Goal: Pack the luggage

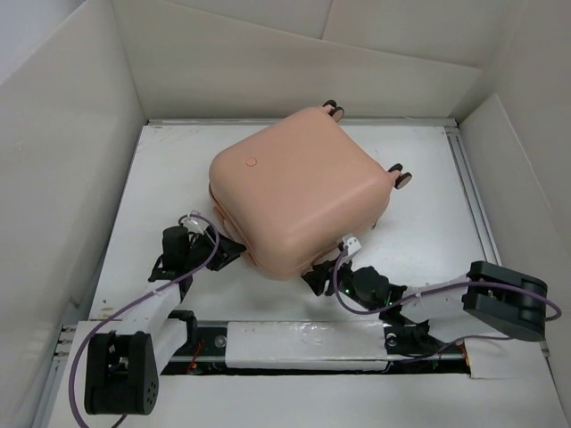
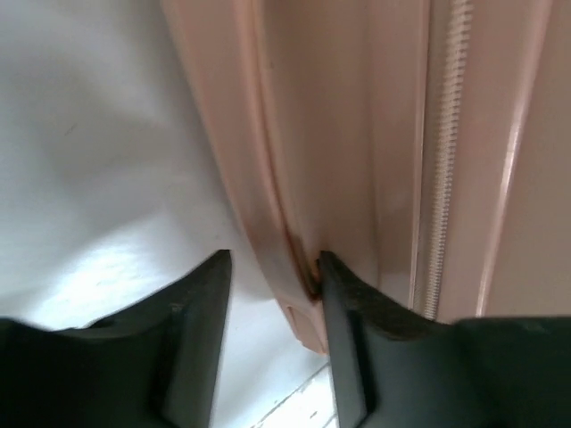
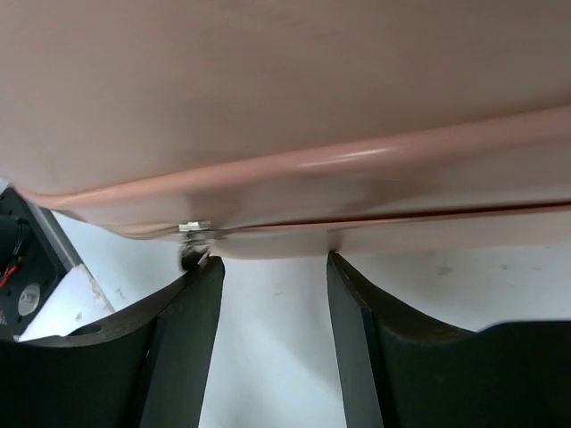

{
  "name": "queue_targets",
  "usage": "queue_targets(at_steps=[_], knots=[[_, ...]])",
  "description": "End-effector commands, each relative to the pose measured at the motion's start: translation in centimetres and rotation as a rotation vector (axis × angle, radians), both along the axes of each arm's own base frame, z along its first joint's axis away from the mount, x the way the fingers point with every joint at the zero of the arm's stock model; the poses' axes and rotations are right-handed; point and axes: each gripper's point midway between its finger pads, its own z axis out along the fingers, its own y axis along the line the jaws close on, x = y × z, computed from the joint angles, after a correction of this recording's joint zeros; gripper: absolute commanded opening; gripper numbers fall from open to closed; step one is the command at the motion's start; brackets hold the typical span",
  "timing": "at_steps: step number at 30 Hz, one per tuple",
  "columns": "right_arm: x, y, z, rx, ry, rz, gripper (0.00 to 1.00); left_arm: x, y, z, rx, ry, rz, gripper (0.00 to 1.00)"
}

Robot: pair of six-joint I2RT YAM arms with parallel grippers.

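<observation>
The luggage (image 1: 299, 187), a peach-pink hard-shell suitcase, lies flat and closed in the middle of the table, its caster wheels (image 1: 400, 175) pointing to the far right. My left gripper (image 1: 234, 252) is at its near-left corner. In the left wrist view the left gripper (image 2: 272, 267) stands open, one finger (image 2: 343, 303) resting against the shell seam of the luggage (image 2: 357, 134), beside the zipper (image 2: 437, 178). My right gripper (image 1: 317, 278) sits at the near edge. In the right wrist view the right gripper (image 3: 275, 263) is open under the rim of the luggage (image 3: 268, 89), with a metal zipper pull (image 3: 194, 230) by its left fingertip.
White walls (image 1: 71, 134) box in the table on the left, back and right. A metal rail (image 1: 473, 196) runs along the right side. The arm mounting bar (image 1: 303, 343) crosses the near edge. A white cable clip sits on my right gripper.
</observation>
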Motion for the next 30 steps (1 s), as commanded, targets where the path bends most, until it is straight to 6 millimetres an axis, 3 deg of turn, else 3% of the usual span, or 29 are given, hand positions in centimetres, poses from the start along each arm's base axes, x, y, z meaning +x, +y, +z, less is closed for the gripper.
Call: queue_targets(at_steps=[1,3,8,9,10,14,16,17,22,30], knots=[[0.6,2.3,5.1,0.184,-0.08,-0.041,0.55,1.5,-0.1,-0.2,0.018,-0.097,-0.012,0.36],[0.5,2.3,5.6,0.203,-0.09,-0.063,0.55,1.5,-0.1,-1.2,0.025,-0.074,-0.017,0.26],[-2.5,3.0,6.4,0.174,-0.084,-0.04,0.55,2.2,0.2,0.2,0.038,-0.13,0.004,0.15],[-2.2,2.7,7.0,0.171,-0.074,-0.095,0.55,2.3,0.4,0.5,0.044,-0.144,0.015,0.13],[-2.7,1.8,5.8,0.083,-0.05,-0.11,0.59,2.8,0.5,1.6,0.048,-0.181,0.024,0.1],[-3.5,-0.3,5.3,0.073,0.011,-0.161,0.68,3.2,0.8,2.9,0.058,-0.2,0.041,0.0],[-2.8,-2.0,4.9,0.066,0.001,-0.228,0.69,3.4,0.9,3.0,0.065,-0.197,0.051,0.0],[-2.6,-2.5,5.7,0.086,-0.003,-0.243,0.69,3.4,0.9,3.0,0.065,-0.197,0.051,0.0],[-2.3,-3.5,5.7,0.069,-0.002,-0.255,0.69,3.4,1.3,2.8,0.086,-0.205,0.07,0.0],[-2.5,-1.0,6.0,-0.014,-0.059,-0.166,0.55,2.3,0.9,2.8,0.071,-0.222,0.034,0.0]])
